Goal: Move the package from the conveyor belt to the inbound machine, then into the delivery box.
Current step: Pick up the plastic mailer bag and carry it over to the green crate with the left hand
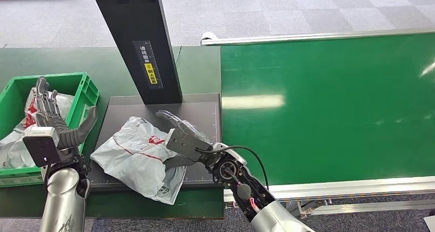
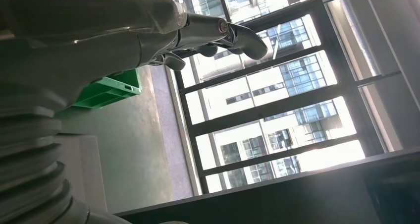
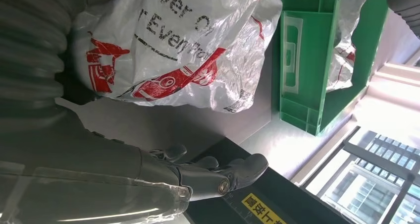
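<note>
the package [image 1: 137, 154] lies on the inbound machine [image 1: 205, 114] platform, right hand [image 1: 180, 134] beside it, fingers apart, left hand [image 1: 54, 116] spread empty over the delivery box [image 1: 82, 83], so gripping and lifting it there likely comes next.

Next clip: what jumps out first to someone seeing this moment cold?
The crumpled white package with red print lies on the dark plate of the inbound machine, the right hand resting at its edge. To the left, the left hand is raised, fingers spread, by the green delivery box, which holds more bags. The green conveyor belt lies bare.
</note>
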